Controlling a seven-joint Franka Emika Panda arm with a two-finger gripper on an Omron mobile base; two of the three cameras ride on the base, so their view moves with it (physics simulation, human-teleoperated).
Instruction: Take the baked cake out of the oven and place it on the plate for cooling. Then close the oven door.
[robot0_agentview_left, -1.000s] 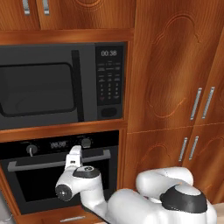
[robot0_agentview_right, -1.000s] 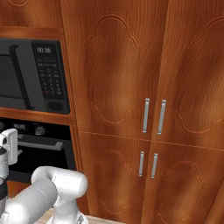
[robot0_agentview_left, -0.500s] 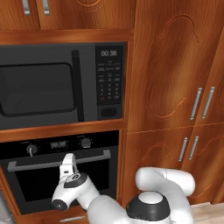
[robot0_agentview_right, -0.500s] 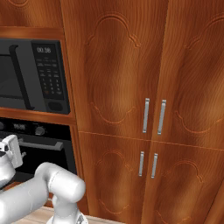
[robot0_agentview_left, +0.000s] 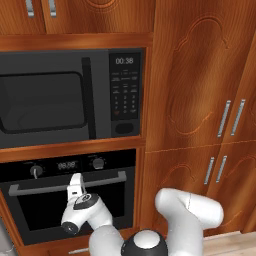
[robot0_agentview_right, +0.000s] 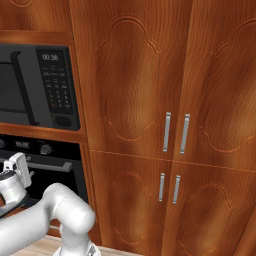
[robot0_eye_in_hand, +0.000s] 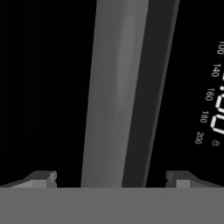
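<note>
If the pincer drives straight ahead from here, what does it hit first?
Most likely the silver bar handle of the oven door: it runs between the open pincer fingertips, dead ahead. Remaining depth is unclear.

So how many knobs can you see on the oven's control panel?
2. One knob sits left of the small digital display, the other knob right of it, both above the silver bar handle. The arm hides none of the panel there.
</note>
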